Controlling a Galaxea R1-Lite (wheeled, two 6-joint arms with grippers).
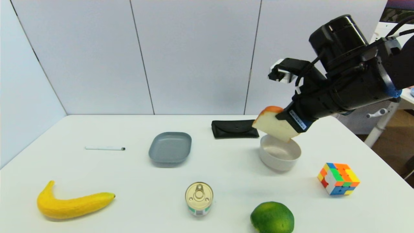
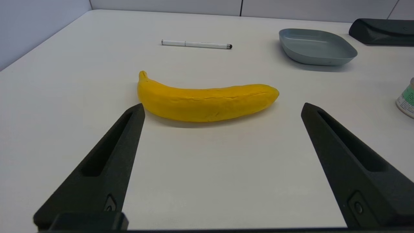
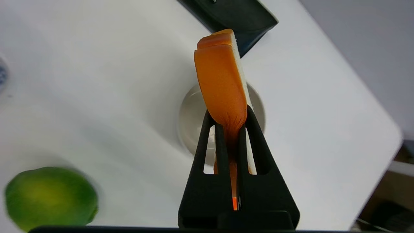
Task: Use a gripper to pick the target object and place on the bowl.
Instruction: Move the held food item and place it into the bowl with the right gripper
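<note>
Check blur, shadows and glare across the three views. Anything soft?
Right wrist view: the lime is smeared, while the toast slice in the right gripper is crisp. Head view: soft shadows beside the bowl and grey plate, and a bright highlight on the can lid. Left wrist view: sharp, with a faint shadow under the banana and the left gripper open.

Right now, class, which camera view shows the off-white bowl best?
The head view: the bowl shows whole on the table, rim and wall, with the toast slice held over it by the right gripper. The right wrist view looks down into it, half hidden by toast. The left wrist view misses it.
</note>
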